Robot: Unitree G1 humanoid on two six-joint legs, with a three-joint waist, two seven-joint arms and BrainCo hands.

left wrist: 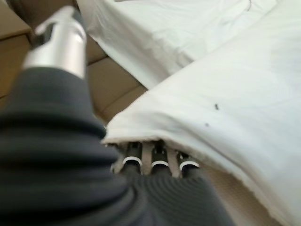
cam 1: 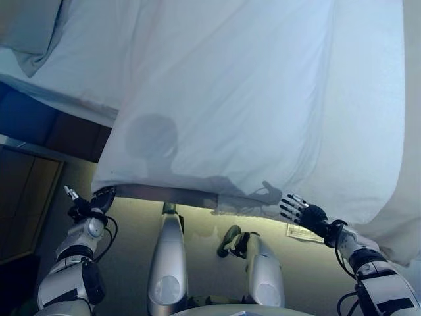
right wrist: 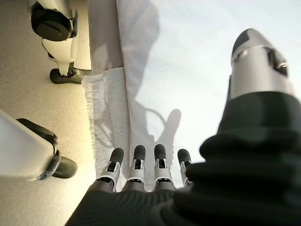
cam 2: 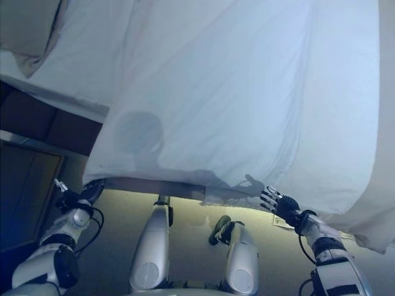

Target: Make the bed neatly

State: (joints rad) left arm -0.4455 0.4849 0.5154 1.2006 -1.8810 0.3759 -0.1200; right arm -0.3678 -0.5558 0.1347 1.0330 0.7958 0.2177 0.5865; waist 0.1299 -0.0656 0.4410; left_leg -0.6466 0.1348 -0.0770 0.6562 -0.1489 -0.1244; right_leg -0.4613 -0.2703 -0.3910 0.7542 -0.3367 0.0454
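Observation:
A white duvet covers the bed and hangs over its near edge. Its lower left corner lies at the bed's near left. A pillow lies at the far left. My left hand is at that corner; in the left wrist view the hand reaches under the duvet's hem. My right hand is open with straight fingers, just below the hanging hem at the right, pointing at the cloth. It holds nothing.
The brown bed base shows under the white sheet at the left. A wooden panel stands at the lower left. A fringed white cloth hangs from the bed's edge under the duvet, and a paper slip lies on the beige floor.

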